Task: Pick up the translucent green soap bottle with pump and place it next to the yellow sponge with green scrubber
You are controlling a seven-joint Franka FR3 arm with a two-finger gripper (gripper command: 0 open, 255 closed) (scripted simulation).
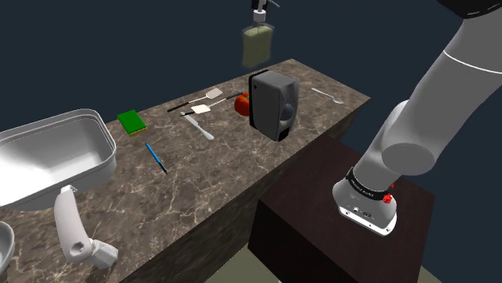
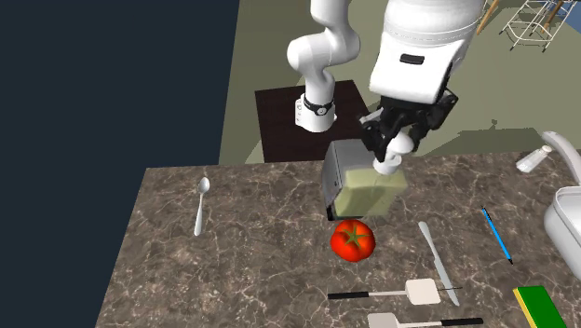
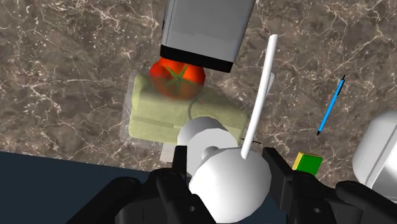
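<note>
Shoulder view: the soap bottle (image 1: 257,46) hangs high above the far end of the surface (image 1: 241,185), over the dark box (image 1: 273,104) and the tomato (image 1: 241,103). That height looks chosen to carry it clear of the box. The sponge (image 1: 131,122) lies well apart, towards this view's left, near the sink (image 1: 48,153). 2 spatulas (image 1: 205,100) and a knife (image 1: 198,127) lie flat between them, so I judge they are no obstacle at this height. Bare stone shows around the sponge, widest towards the pen (image 1: 156,157). The sink rim and the surface's back edge are close by.

Second exterior view: the gripper (image 2: 391,154) points down, pinching the bottle by its pump head. The pale green body hangs slightly tilted beneath, in front of the box and above the tomato. The sponge sits at this view's lower right corner, past the knife and the pen.

Wrist view: the fingers (image 3: 173,178) clasp the white pump from 2 sides, with its long nozzle sticking out past them. The bottle's body is below, with the tomato and box beyond it. The sponge peeks out beside 1 finger, with the sink next to it.
</note>
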